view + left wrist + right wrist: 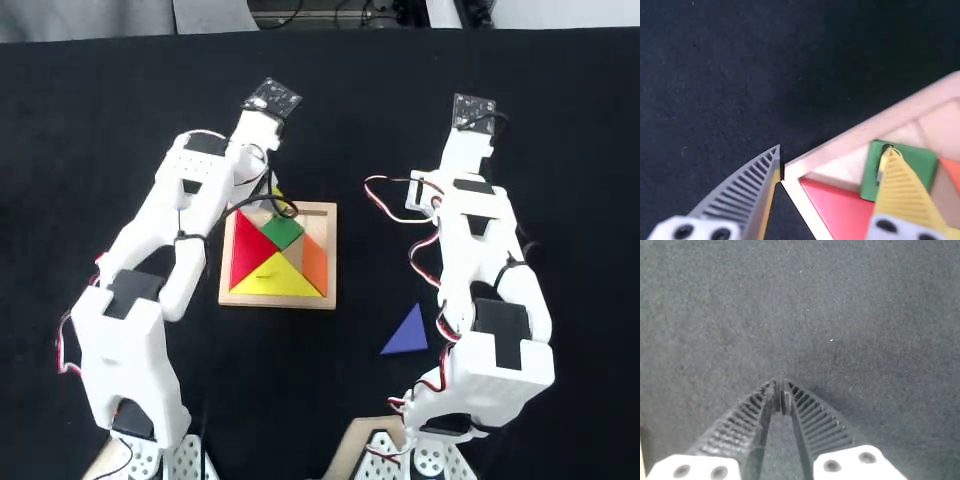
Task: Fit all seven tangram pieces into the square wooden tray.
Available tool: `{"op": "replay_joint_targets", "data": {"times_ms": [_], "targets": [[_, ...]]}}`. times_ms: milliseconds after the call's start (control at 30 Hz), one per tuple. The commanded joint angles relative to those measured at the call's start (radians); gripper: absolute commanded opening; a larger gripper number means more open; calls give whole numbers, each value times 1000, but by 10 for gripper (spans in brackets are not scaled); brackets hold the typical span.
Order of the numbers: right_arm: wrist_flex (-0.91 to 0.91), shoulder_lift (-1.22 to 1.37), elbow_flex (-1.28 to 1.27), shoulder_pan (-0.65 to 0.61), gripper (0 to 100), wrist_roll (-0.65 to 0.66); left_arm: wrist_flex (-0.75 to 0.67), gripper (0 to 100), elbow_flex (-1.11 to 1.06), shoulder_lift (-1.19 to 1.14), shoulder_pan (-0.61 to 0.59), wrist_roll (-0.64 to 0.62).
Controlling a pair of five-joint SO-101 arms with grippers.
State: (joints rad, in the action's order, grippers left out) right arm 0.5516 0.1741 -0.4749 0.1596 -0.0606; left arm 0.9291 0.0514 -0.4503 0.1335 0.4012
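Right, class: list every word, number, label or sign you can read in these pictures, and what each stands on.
No readable text anywhere.
Square wooden tray, its coloured tangram pieces, blue triangular piece on the black table: no print.
Two small dark boards atop the white arms: any marking is too small to read.

The left gripper point(834, 150) stands open astride a corner of the square wooden tray point(880, 120). One finger point(750, 185) lies outside the rim over the black cloth point(740, 75). The other finger point(900, 190) is over the green square point(920, 162) inside the tray, perhaps touching it. A red triangle point(840, 205) lies beside the green square, and an orange piece point(952, 172) shows at the frame's edge.
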Motion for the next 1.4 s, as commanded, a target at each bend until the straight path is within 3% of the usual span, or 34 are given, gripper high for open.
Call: {"op": "replay_joint_targets", "data": {"times_ms": [0, 167, 367, 533, 633, 733, 967, 1133, 1367], "targets": [[-17, -13, 54, -9, 15, 11, -29, 305, 53, -37, -18, 2], [-18, -13, 54, -9, 15, 11, -28, 304, 53, -57, -2, 2], [-18, -13, 54, -9, 15, 23, 118, 304, 136, -11, -21, 6], [-18, -13, 54, -14, 12, 51, 244, 303, 139, 5, -4, 144], [-18, -13, 54, -14, 12, 51, 262, 303, 148, 17, -2, 155], [-18, -13, 54, -11, 12, 51, 264, 303, 188, 31, -4, 146], [-18, -12, 54, -11, 12, 51, 155, 303, 223, -6, 71, -31], [-18, -12, 54, -11, 12, 51, 52, 303, 193, -97, 93, -26], [-18, -13, 54, -11, 12, 51, 121, 303, 186, -124, 90, 103]]}}
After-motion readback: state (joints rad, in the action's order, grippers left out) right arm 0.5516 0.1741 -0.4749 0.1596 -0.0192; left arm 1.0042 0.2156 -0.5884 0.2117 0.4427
